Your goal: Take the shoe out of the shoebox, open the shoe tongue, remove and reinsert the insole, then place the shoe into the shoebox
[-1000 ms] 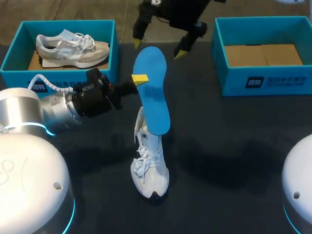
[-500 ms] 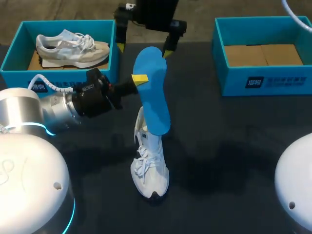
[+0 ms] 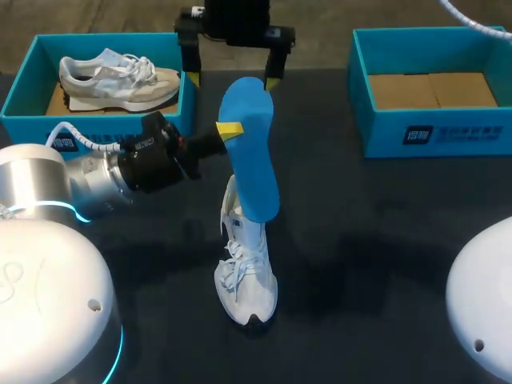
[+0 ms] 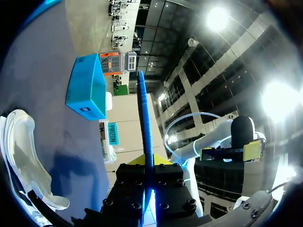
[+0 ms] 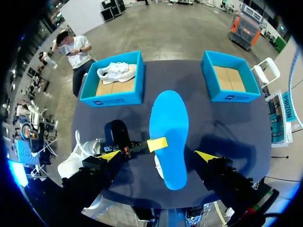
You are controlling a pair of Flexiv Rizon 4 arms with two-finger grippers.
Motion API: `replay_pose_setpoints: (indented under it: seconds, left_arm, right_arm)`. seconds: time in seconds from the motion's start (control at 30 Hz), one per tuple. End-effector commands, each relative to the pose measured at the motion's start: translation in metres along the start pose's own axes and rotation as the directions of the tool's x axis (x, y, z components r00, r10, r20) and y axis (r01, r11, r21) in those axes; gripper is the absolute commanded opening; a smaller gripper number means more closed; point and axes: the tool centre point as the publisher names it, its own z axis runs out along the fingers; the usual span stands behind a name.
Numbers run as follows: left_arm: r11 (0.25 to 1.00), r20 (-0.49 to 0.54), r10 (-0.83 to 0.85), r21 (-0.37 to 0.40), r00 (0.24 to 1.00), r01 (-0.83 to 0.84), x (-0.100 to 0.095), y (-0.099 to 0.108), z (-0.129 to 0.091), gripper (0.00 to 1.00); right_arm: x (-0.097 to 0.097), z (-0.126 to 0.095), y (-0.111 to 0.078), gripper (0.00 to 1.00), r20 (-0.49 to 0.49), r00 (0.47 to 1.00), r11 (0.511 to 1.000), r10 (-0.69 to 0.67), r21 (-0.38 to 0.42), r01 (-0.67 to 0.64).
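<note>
My left gripper [image 3: 230, 129], reaching in level from the side, pinches the blue insole [image 3: 250, 160], its long axis running away toward my wide-open, empty right gripper [image 3: 232, 78]; the shoe [image 3: 246, 276] stands beneath

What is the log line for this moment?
left hand: shut on insole | insole: level over shoe on table | right hand: open, beyond insole's far end

Head view: even soft light from above; table [image 3: 384, 192] dark and matte.
Shadows: faint wide patches on the table, left & right of shoe [image 3: 246, 280] and insole [image 3: 250, 148], centre of frame.
Glow: blue ring on left arm [image 3: 72, 180], left edge.
Left wrist view: ceiling lamps [image 4: 218, 18] flare strongly, w/ halos.
</note>
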Motion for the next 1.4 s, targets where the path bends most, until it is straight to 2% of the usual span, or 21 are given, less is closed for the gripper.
replay_pose_setpoints:
  seconds: [0.03,0.23,0.47,0.6,0.87,1.13,1.4]
  left_arm:
    - [1.0,0.003,0.0,0.004,1.0,0.0,0.001,0.001,0.0,0.0]
    - [1.0,0.003,0.0,0.004,1.0,0.0,0.001,0.001,0.0,0.0]
    - [1.0,0.003,0.0,0.004,1.0,0.0,0.001,0.001,0.0,0.0]
    - [1.0,0.003,0.0,0.004,1.0,0.0,0.001,0.001,0.0,0.0]
    - [1.0,0.003,0.0,0.004,1.0,0.0,0.001,0.001,0.0,0.0]
    - [1.0,0.003,0.0,0.004,1.0,0.0,0.001,0.001,0.0,0.0]
    - [1.0,0.003,0.0,0.004,1.0,0.0,0.001,0.001,0.0,0.0]
  right_arm:
    - [0.002,0.0,0.001,1.0,0.004,1.0,1.0,0.001,0.001,-0.001]
    - [0.002,0.0,0.001,1.0,0.004,1.0,1.0,0.001,0.001,-0.001]
    - [-0.025,-0.001,-0.001,1.0,-0.138,0.99,1.0,0.016,0.011,-0.015]
    - [-0.034,0.001,0.0,1.0,-0.137,0.991,1.0,-0.012,0.007,0.013]
    - [-0.055,0.006,0.001,1.0,-0.27,0.962,1.0,-0.025,-0.008,0.024]
    - [-0.083,0.01,0.003,1.0,-0.422,0.906,1.0,-0.024,-0.001,0.026]
    - [-0.104,0.013,0.005,1.0,-0.563,0.826,0.999,-0.028,0.004,0.037]
